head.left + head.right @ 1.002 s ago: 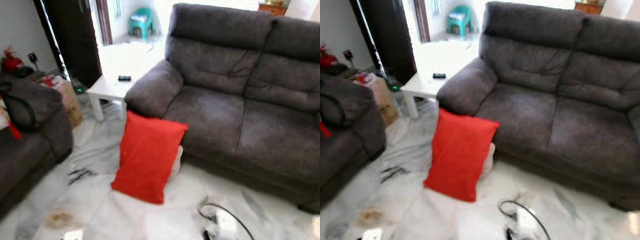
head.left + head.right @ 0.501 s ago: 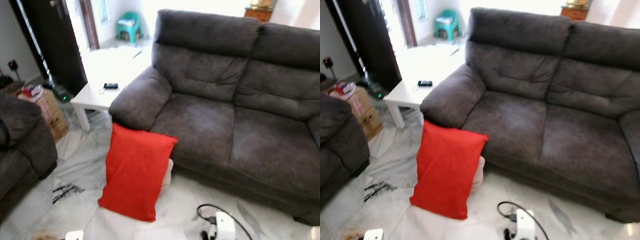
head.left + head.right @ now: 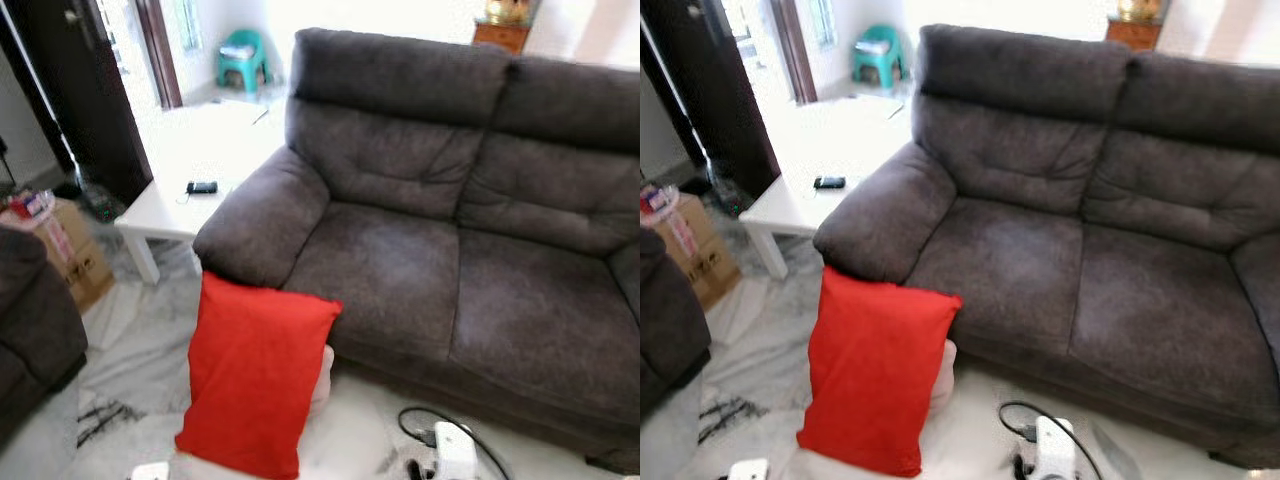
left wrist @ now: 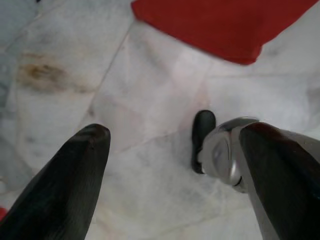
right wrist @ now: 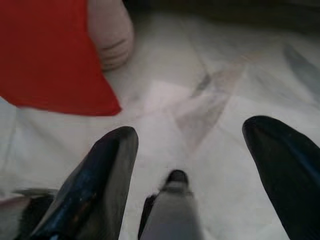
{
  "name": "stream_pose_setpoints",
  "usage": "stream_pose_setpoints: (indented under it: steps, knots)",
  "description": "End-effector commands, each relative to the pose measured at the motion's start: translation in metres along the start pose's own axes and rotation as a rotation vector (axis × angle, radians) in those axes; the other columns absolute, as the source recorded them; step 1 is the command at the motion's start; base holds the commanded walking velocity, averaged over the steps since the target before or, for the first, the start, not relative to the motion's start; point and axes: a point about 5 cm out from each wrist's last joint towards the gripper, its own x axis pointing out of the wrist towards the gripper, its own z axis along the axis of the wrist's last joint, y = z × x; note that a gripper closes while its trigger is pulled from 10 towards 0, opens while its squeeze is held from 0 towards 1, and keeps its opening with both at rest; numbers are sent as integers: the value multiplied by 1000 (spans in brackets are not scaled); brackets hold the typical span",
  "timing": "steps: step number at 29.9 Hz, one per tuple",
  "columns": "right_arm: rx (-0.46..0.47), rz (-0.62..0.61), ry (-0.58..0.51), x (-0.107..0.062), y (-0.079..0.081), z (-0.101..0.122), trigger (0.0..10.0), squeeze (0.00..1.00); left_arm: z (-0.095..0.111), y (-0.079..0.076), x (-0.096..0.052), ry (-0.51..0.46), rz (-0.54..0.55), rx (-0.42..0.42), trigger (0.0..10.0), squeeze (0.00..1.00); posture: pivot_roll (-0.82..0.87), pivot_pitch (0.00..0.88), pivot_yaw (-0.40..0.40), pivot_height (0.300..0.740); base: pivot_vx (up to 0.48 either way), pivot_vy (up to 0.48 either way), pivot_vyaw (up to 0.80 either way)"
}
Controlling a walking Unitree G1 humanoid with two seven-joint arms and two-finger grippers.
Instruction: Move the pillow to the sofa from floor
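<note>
You have one red pillow (image 3: 255, 380), standing on the marble floor (image 4: 150, 150), propped against the front of the grey sofa (image 3: 450, 220) below its armrest. Your left gripper (image 4: 175, 165) and right gripper (image 5: 195, 165): both hang above the floor, fingers spread, empty.

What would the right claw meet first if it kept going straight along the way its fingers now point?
Most likely the bare marble floor: the open right claw aims down at it, with the red pillow off to one side of that line. Depth is hard to judge.
</note>
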Motion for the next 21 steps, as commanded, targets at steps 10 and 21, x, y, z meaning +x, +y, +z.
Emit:
stream_pose_setpoints:
  steps: [10, 21]
  knots:
    - [-5, -34, 4, -1, -13, 0, 10000, 0, 4, -7, 1, -9, -15, -5, 10000, 0, -1, 0, -27, 740, 322, 0, 0]
    - [-13, -36, 5, -1, -13, 0, 10000, 0, 4, -7, 1, -9, -16, -4, 10000, 0, -1, 0, -27, 740, 263, 0, 0]
